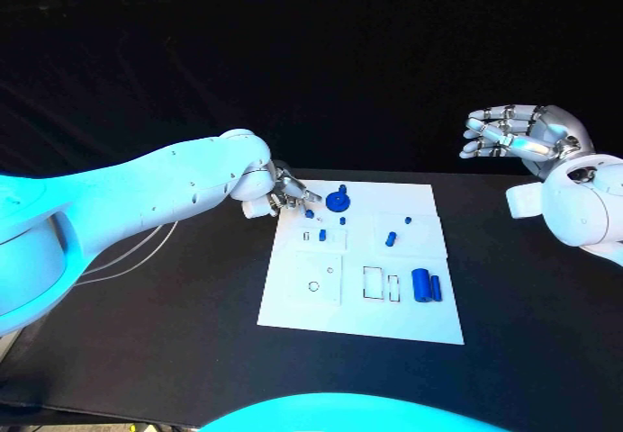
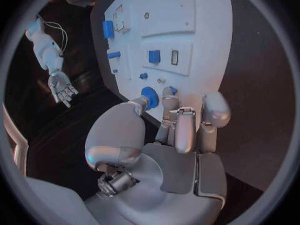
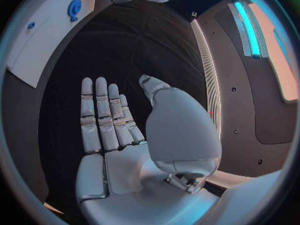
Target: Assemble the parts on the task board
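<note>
Left hand hovers at the far left corner of the white task board, fingers curled toward a round blue part just beside them — whether they touch it I cannot tell. Right hand is raised well apart, fingers spread, empty. Two smooth blue cylinders lie side by side on the flat matte board.

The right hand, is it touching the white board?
Apart. In the head view the right hand hangs open over black table beyond the task board, a wide gap between them.
</note>
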You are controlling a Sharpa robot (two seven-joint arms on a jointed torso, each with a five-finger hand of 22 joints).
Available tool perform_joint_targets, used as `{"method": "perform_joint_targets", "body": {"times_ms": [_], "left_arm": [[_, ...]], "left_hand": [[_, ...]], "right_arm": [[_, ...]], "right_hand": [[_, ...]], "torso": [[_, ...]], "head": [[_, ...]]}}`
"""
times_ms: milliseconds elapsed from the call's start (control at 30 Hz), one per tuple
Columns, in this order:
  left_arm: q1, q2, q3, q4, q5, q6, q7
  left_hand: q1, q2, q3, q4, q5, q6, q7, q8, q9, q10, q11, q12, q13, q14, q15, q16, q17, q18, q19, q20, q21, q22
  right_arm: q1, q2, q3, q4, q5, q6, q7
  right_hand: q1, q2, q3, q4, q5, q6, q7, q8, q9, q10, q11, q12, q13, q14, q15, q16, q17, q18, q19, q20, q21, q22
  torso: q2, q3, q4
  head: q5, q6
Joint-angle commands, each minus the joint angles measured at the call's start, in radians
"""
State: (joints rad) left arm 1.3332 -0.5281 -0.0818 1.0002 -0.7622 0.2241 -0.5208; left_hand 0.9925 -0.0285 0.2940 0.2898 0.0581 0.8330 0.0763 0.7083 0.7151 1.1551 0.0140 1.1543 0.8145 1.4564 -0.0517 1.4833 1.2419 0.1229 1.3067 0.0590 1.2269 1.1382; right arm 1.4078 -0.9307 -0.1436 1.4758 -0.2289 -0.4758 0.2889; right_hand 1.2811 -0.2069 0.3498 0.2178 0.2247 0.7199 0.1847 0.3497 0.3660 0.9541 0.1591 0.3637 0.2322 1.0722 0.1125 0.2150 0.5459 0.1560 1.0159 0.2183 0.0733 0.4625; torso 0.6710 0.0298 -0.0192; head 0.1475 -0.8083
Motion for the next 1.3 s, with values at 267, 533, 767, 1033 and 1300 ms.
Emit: {"method": "perform_joint_targets", "body": {"times_ms": [267,533,767,1033,1300], "left_arm": [[-0.001,0.017,-0.001,-0.026,0.002,0.007,0.0],[-0.004,0.023,-0.002,-0.037,0.002,0.026,-0.002],[-0.007,0.027,-0.003,-0.047,-0.004,0.028,-0.002],[-0.012,0.032,-0.003,-0.051,-0.007,0.032,-0.003],[-0.018,0.04,-0.004,-0.059,-0.01,0.028,-0.002]], "left_hand": [[0.003,0.02,0.004,0.001,0.014,0.012,-0.003,-0.012,0.004,0.036,-0.01,0.022,0.023,0.033,-0.003,0.021,0.025,-0.026,0.027,-0.001,0.022,0.025],[0.009,0.02,0.007,0.0,0.014,0.016,-0.004,-0.013,0.003,0.041,-0.012,0.025,0.029,0.035,-0.004,0.023,0.031,-0.027,0.03,-0.002,0.026,0.03],[0.014,0.019,0.01,0.0,0.014,0.017,-0.005,-0.014,0.002,0.041,-0.012,0.024,0.027,0.036,-0.005,0.022,0.032,-0.027,0.031,-0.003,0.027,0.03],[0.018,0.019,0.012,-0.001,0.014,0.018,-0.005,-0.016,0.002,0.041,-0.013,0.024,0.028,0.036,-0.005,0.023,0.033,-0.027,0.031,-0.004,0.027,0.031],[0.018,0.019,0.012,-0.001,0.014,0.018,-0.005,-0.016,0.002,0.041,-0.013,0.024,0.028,0.036,-0.005,0.023,0.033,-0.027,0.031,-0.004,0.027,0.031]], "right_arm": [[0.0,0.002,0.0,-0.001,0.0,0.006,0.001],[0.0,0.001,0.0,-0.001,0.0,0.006,0.001],[0.001,0.002,0.0,-0.002,0.0,0.008,0.0],[0.001,0.004,0.0,-0.005,0.0,0.008,0.0],[0.001,0.004,0.0,-0.005,0.0,0.011,0.0]], "right_hand": [[0.013,0.011,0.033,-0.009,0.016,0.016,0.043,-0.018,-0.006,0.012,0.002,-0.012,-0.013,0.009,-0.003,-0.012,-0.008,0.028,-0.003,0.001,-0.007,-0.011],[0.013,0.011,0.033,-0.009,0.016,0.016,0.043,-0.018,-0.006,0.012,0.002,-0.012,-0.013,0.009,-0.003,-0.012,-0.008,0.028,-0.003,0.001,-0.007,-0.011],[0.013,0.011,0.033,-0.009,0.016,0.016,0.043,-0.018,-0.006,0.012,0.002,-0.012,-0.013,0.009,-0.003,-0.012,-0.008,0.028,-0.003,0.001,-0.007,-0.011],[0.013,0.011,0.033,-0.01,0.017,0.019,0.043,-0.018,-0.007,0.014,0.002,-0.013,-0.018,0.012,-0.004,-0.014,-0.009,0.028,-0.001,0.001,-0.007,-0.016],[0.013,0.011,0.033,-0.01,0.018,0.019,0.043,-0.018,-0.007,0.014,0.002,-0.013,-0.018,0.012,-0.004,-0.014,-0.01,0.028,-0.001,0.001,-0.007,-0.016]], "torso": [[0.0,0.0008,0.0019],[0.0,0.0012,0.0032],[0.0,0.0019,0.003],[0.001,0.0017,0.0023],[0.002,0.0015,0.0023]], "head": [[-0.001,-0.006],[0.001,-0.008],[0.0,-0.011],[0.002,-0.01],[-0.003,-0.011]]}}
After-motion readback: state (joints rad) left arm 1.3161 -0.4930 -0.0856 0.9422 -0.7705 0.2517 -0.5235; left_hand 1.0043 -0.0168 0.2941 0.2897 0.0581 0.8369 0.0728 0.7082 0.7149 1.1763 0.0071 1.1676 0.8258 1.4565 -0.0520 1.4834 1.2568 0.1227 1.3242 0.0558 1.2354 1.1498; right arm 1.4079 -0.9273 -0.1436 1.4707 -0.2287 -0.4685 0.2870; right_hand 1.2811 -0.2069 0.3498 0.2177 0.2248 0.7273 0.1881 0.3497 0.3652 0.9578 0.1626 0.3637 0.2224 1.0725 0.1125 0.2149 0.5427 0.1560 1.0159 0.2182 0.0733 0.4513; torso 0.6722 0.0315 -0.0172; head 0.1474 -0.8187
